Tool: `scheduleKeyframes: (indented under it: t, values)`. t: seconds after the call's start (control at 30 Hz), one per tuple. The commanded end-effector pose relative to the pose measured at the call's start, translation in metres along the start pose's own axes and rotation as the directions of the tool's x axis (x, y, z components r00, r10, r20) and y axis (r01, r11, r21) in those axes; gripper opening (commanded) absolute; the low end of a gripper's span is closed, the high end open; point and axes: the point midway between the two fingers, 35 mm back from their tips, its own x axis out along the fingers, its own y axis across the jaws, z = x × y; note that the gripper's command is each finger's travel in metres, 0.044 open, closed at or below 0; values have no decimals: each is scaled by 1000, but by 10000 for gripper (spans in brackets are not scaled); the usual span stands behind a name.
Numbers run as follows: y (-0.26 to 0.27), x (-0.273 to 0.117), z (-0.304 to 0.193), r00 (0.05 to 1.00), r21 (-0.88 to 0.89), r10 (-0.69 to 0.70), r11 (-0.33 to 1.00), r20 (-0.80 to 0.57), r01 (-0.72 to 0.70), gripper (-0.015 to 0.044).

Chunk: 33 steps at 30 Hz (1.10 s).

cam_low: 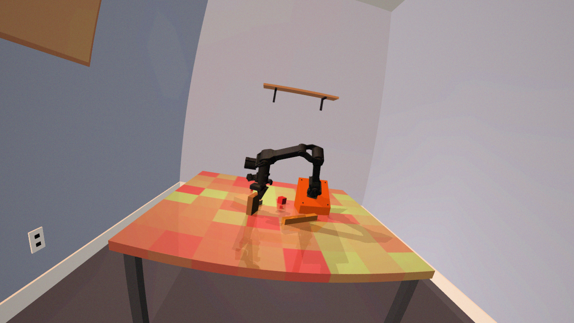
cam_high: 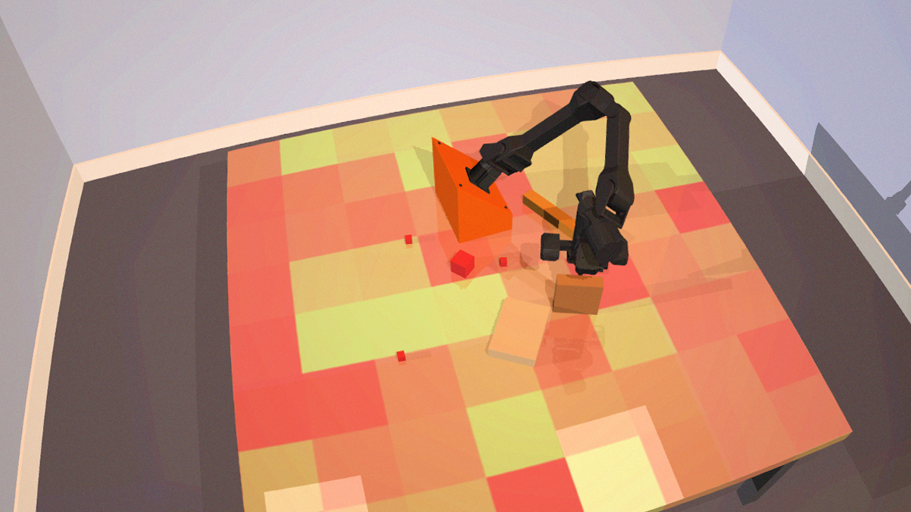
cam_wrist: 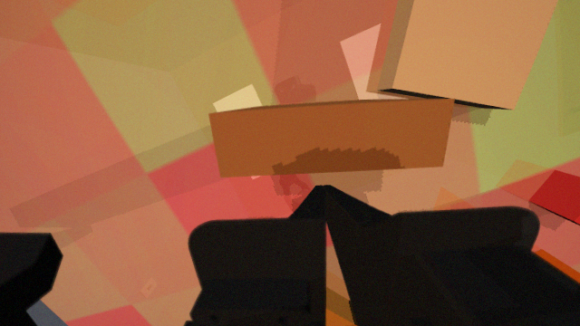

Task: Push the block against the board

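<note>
The square block (cam_high: 577, 295) (cam_low: 252, 203) (cam_wrist: 333, 136) is brown and stands upright on the table. The board (cam_high: 519, 329) (cam_wrist: 462, 50) is pale tan and lies flat beside it, to its left in the top view. The block's near corner is close to the board's side, and the two are turned at an angle to each other. I cannot tell whether they touch. My gripper (cam_low: 260, 199) (cam_wrist: 322, 192) is shut and empty. Its tips are low, just off the block's broad face on the robot's side. In the top view the hand hides the fingertips.
An orange bar (cam_high: 546, 210) (cam_low: 300, 219) lies between the hand and the orange robot base (cam_high: 473, 210) (cam_low: 312, 204). A larger red cube (cam_high: 462, 262) (cam_low: 281, 199) and small red cubes (cam_high: 503, 261) (cam_high: 409, 239) (cam_high: 401, 356) stand left of the hand in the top view.
</note>
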Motion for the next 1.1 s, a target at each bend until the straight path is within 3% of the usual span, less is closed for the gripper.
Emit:
scheduleKeyframes:
  t: [0.0,1.07]
  values:
    - [0,0,7,1000,4,3,1000,-1,-3,0]
    - [-1,0,55,1000,2,2,1000,1,-2,0]
